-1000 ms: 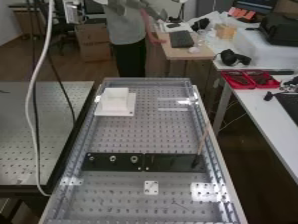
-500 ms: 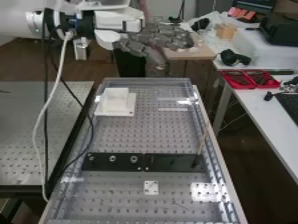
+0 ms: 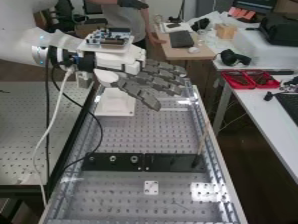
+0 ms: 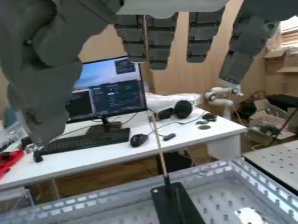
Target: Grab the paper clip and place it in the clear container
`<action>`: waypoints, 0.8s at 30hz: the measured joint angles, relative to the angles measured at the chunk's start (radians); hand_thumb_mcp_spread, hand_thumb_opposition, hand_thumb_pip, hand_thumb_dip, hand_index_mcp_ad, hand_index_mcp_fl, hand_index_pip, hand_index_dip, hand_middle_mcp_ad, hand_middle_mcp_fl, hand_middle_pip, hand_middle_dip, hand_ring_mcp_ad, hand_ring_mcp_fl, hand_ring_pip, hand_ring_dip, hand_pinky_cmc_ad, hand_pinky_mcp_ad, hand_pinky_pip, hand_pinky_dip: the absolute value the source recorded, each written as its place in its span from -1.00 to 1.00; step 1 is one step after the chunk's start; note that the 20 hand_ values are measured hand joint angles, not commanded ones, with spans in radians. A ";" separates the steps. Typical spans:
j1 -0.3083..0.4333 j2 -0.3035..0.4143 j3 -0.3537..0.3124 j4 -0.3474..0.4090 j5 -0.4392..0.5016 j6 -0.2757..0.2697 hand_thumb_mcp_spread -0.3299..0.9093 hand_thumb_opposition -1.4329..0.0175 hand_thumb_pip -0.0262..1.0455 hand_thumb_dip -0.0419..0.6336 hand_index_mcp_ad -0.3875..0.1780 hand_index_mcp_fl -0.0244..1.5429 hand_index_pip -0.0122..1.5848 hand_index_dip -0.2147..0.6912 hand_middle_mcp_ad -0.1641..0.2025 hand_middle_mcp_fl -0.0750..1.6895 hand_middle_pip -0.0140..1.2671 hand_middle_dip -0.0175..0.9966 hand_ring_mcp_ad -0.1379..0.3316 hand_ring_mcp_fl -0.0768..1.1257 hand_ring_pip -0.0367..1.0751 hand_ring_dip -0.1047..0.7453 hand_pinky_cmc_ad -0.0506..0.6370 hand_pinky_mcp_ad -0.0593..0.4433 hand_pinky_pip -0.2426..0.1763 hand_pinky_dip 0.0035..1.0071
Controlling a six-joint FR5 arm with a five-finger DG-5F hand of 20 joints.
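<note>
Bench [image 3: 130, 135], perforated, near white desk [image 3: 261, 106]

Room lies between the far white block [image 3: 114, 108] and nearer black plates [image 3: 123, 167]; a thin rod [image 3: 201, 142] rises at right.

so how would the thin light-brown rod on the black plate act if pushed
The thin light-brown rod is probably fairly stiff, as it stands up without drooping. Being so slender, it's likely light, and its lean suggests it could tip.
</note>
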 joint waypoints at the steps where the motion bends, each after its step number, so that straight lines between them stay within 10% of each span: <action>1: -0.011 -0.009 -0.003 0.006 -0.001 0.003 -0.02 0.00 0.11 -0.50 0.37 -0.89 -0.76 -0.55 0.09 -0.84 -0.77 -0.69 0.26 -0.87 -0.74 -0.53 0.25 0.54 -0.28 0.15; 24: -0.245 -0.259 0.095 0.071 -0.188 0.023 0.07 -0.11 0.29 -0.22 0.12 -0.73 0.46 -0.55 0.10 -0.84 -0.77 -0.67 0.27 -0.87 -0.76 -0.53 0.25 0.55 -0.28 0.01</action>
